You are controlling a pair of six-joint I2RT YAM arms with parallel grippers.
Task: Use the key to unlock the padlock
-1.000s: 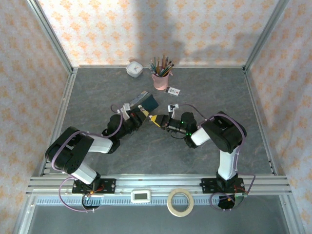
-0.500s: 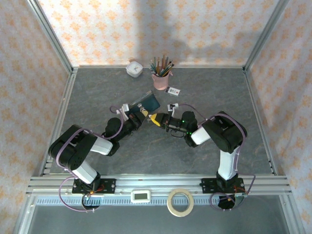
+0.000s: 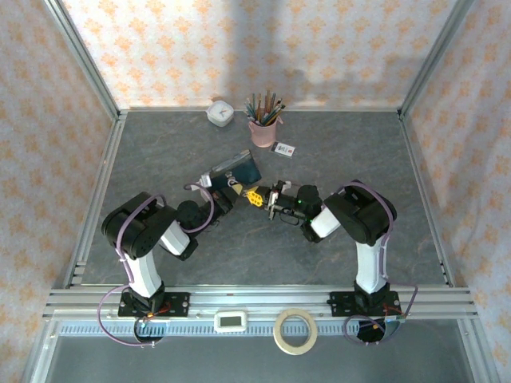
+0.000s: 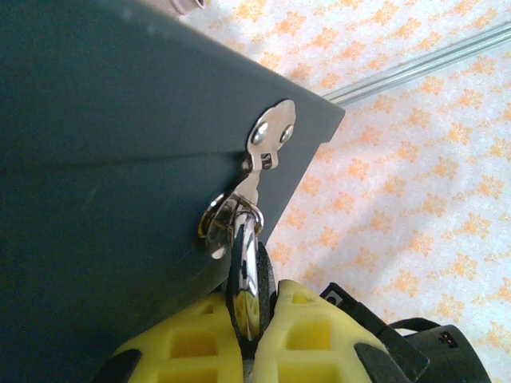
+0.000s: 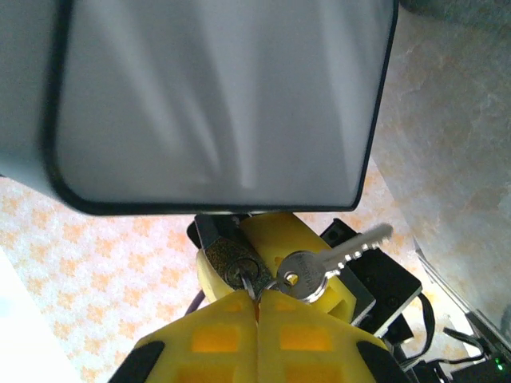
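The small dark padlock (image 5: pixel 227 257) hangs by its silvery shackle (image 4: pixel 231 219) from the hasp (image 4: pixel 267 140) of the blue tin (image 3: pixel 238 167). My left gripper (image 4: pixel 249 335) is shut on the padlock body (image 4: pixel 246 279), seen edge-on between the yellow fingers. My right gripper (image 5: pixel 257 307) faces the keyhole and is shut on the key (image 5: pixel 249 281), whose blade sits in the lock. A second silver key (image 5: pixel 335 257) dangles from the same ring. In the top view the left gripper (image 3: pixel 235 188) and the right gripper (image 3: pixel 257 196) meet just in front of the tin.
A pink cup of pencils (image 3: pixel 263 124), a white clock-like object (image 3: pixel 221 112) and a small white card (image 3: pixel 283 148) stand behind the tin. A tape roll (image 3: pixel 295 330) and a white device (image 3: pixel 232 321) lie at the near rail.
Both grippers have stayed about where they were by the tin with the padlock. The left arm's elbow has swung inward to the right, and the right wrist has rolled.
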